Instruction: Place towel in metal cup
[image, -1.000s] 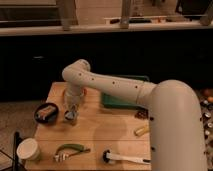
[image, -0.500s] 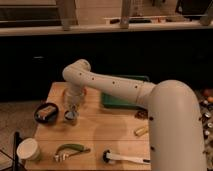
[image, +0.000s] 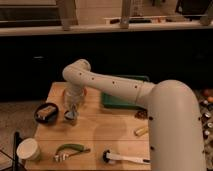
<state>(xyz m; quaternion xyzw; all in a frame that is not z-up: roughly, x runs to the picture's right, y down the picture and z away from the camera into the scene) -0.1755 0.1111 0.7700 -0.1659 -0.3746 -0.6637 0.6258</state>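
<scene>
Wooden worktop (image: 105, 132) before a dark front (image: 150, 52), in dim warm light.
The claw (image: 70, 115) hangs low over the left part of the worktop, whose pale wood spreads under it and away to its right. Behind and above the claw the front runs the whole width, nearly black. Higher still a light ledge (image: 100, 27) crosses from edge to edge, and pale posts (image: 66, 14) rise from it, one almost straight above the claw, another further right. Left of the claw, past the worktop's edge, greyish floor (image: 20, 107) shows. The light is weak and yellowish.
</scene>
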